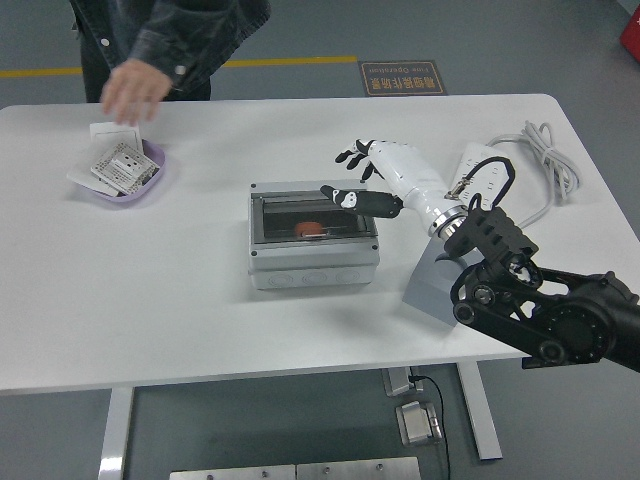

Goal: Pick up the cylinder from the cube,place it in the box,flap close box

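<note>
Far left, purple bowl (150, 182) on the white table (150, 290), stacked with paper packets (118, 167); a person's hand (132, 90) blurred above it, fingers spread, dark sleeve (190, 30) at top edge, not touching the bowl as far as can be told. Center: grey box (313, 258) with its clear flap lid (312, 212) lying down flat over the opening, orange cylinder (311, 230) visible inside through the lid. Right of box: robot's right hand (372, 175), white with black fingertips, fingers spread loose and holding nothing, thumb reaching over the box's right rear corner, just above it. Grey cube (430, 285) beside the box on the right, partly hidden by the black arm (545, 310). Far right: white power strip (482, 170) and coiled cable (545, 160).
</note>
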Robot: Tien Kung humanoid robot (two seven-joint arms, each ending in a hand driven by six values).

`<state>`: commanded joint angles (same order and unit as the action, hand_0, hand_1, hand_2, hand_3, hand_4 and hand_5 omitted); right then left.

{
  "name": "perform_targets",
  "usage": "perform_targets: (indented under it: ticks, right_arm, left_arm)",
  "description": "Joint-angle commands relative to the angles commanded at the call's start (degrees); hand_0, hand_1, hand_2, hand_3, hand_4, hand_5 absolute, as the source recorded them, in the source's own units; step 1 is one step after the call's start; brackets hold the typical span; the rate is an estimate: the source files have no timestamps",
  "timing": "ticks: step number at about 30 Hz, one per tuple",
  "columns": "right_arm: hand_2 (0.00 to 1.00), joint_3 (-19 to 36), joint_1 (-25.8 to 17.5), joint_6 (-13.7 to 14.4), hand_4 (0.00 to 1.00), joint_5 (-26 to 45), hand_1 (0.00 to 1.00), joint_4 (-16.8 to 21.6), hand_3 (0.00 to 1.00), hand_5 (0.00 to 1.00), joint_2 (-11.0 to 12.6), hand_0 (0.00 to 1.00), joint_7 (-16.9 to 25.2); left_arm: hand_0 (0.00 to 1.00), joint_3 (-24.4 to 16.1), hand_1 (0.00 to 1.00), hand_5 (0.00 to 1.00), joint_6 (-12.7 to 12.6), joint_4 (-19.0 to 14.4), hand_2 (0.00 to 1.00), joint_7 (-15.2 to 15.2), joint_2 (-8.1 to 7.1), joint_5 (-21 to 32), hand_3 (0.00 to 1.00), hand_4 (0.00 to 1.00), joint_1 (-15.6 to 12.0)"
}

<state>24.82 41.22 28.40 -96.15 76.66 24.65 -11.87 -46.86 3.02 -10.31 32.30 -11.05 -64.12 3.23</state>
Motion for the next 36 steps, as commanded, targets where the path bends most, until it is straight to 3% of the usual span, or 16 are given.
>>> perform_targets:
  ticks: [6,11,21,29,36]
  right_arm:
    - [0.638,11.5,-8.1,1.4,0.794,-4.8,0.469,6.0,0.692,0.652,2.4,0.494,1.0]
    - [0.636,22.3,-16.3,4.2,0.791,-0.9,0.458,10.5,0.686,0.646,1.7,0.466,6.3]
    - [0.624,44.0,-31.1,6.0,0.792,13.2,0.452,10.0,0.677,0.644,-0.1,0.466,17.9]
    - [0.625,55.4,-35.2,3.8,0.794,28.2,0.451,8.7,0.676,0.647,-1.5,0.487,26.6]
    - [0.624,58.7,-35.6,1.7,0.799,41.4,0.454,8.9,0.676,0.644,-2.2,0.487,31.2]
  left_arm:
    - [0.674,-0.8,0.711,0.207,0.2,0.0,0.636,0.3,-0.04,-0.8,0.629,0.706,-0.4]
    - [0.675,-0.9,0.711,0.206,0.2,0.0,0.636,0.3,-0.04,-0.5,0.628,0.706,-0.9]
    - [0.675,-3.5,0.711,0.206,0.2,0.0,0.638,0.6,-0.24,-2.9,0.628,0.705,-2.1]
    - [0.675,-4.1,0.711,0.209,0.2,0.0,0.636,0.5,-0.62,-3.4,0.628,0.704,-2.4]
    - [0.675,-4.1,0.711,0.209,0.1,0.0,0.637,0.4,-0.58,-3.0,0.627,0.703,-2.6]
